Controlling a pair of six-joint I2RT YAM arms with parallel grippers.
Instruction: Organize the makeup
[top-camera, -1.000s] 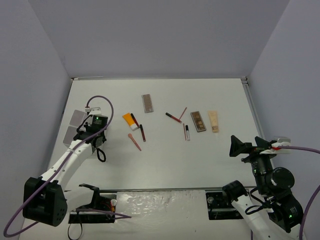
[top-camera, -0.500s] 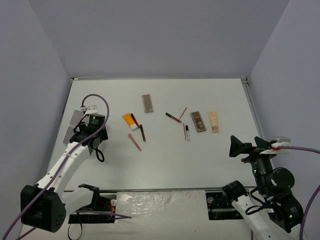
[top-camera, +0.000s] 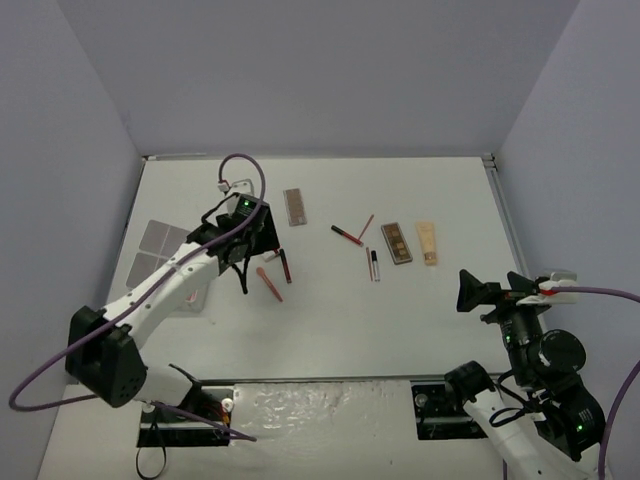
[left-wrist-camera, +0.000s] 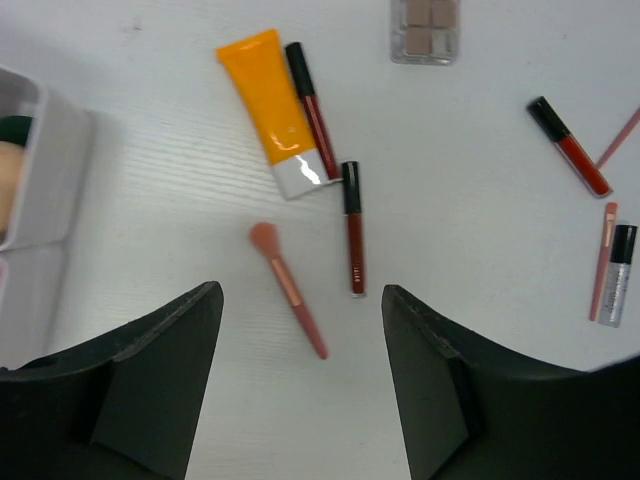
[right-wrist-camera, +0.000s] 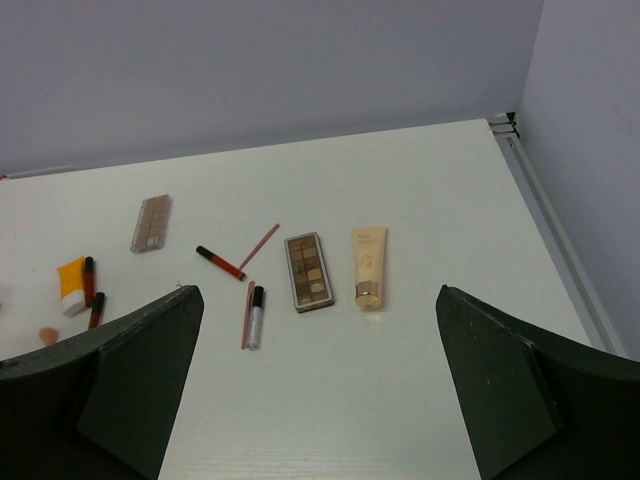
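Note:
My left gripper (left-wrist-camera: 300, 292) (top-camera: 250, 256) hangs open over the left cluster of makeup, holding nothing. Below it lie a pink brush (left-wrist-camera: 288, 290), an orange tube with a white cap (left-wrist-camera: 270, 110) and two dark-red sticks (left-wrist-camera: 352, 230) (left-wrist-camera: 312, 110). A pale palette (top-camera: 295, 205) lies farther back. To the right lie a red stick (right-wrist-camera: 220, 262), a thin pink stick (right-wrist-camera: 260, 245), a clear gloss (right-wrist-camera: 255, 315), a brown palette (right-wrist-camera: 308, 270) and a beige tube (right-wrist-camera: 368, 265). My right gripper (right-wrist-camera: 318, 295) (top-camera: 492, 290) stands open, well short of them.
The white translucent box (top-camera: 160, 238) sits at the table's left, partly under my left arm. In the left wrist view its corner (left-wrist-camera: 55, 180) shows a dark green disc (left-wrist-camera: 14, 128) and a beige sponge (left-wrist-camera: 5, 200) inside. Walls close in the table's back and sides.
My left arm has swung right from over the box to above the orange tube and sticks, and its jaws have opened. The right arm has stayed put.

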